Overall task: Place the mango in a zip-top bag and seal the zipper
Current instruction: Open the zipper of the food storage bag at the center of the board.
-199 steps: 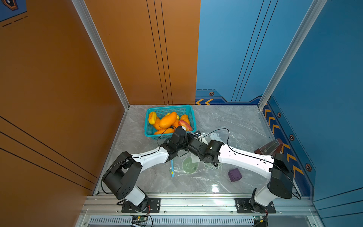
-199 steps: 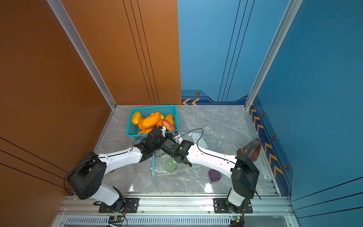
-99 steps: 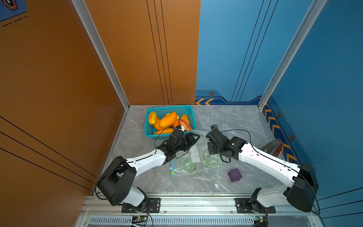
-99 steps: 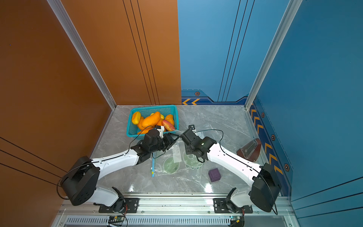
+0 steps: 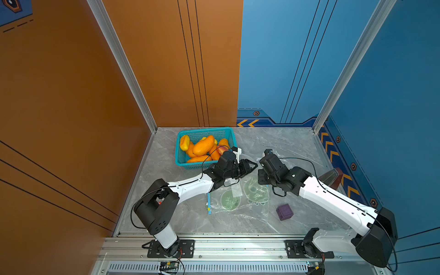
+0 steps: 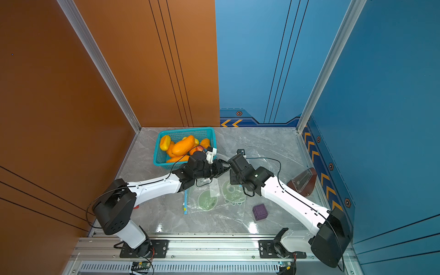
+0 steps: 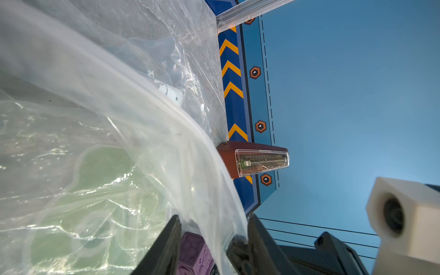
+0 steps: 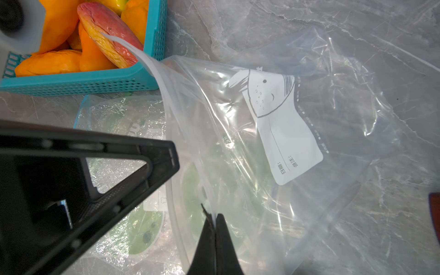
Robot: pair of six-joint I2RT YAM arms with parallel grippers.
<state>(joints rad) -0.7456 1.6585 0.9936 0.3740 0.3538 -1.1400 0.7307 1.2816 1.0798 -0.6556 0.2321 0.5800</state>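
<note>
**Bimanual cell, top and wrist views.** The teal perforated plastic basket (image 5: 188, 165) stands on the grey marbled tabletop (image 5: 273, 140) and serves as the reference for position.

- **Mangoes:** The orange and yellow mangoes (image 5: 203, 145), including one red-flushed mango (image 8: 112, 35), all lie inside the basket.
- **Bag:** A clear zip-top bag (image 8: 321, 114) with a white fish-shaped label (image 8: 281, 123) lies just beside the basket. Its whitish zipper rim (image 8: 164, 95) is lifted off the tabletop and arches past one corner of the basket.
- **Right gripper:** The right gripper (image 8: 215, 222) has its fingers pressed together on this rim, pinching it.
- **Left gripper:** The left gripper (image 7: 213, 220), also just beside the basket, has its fingers parted to a moderate gap. The rim runs through the gap and lies against one finger (image 7: 259, 240), unclamped.
- **Other objects:** A second clear bag with green printing (image 5: 229, 200) and a blue zipper strip (image 5: 209, 202) lies flat near the basket, partly under the arms. A small purple cube (image 5: 284, 212) and a brown wedge-shaped metronome with clear cover (image 5: 331, 175) sit well apart from the basket.
</note>
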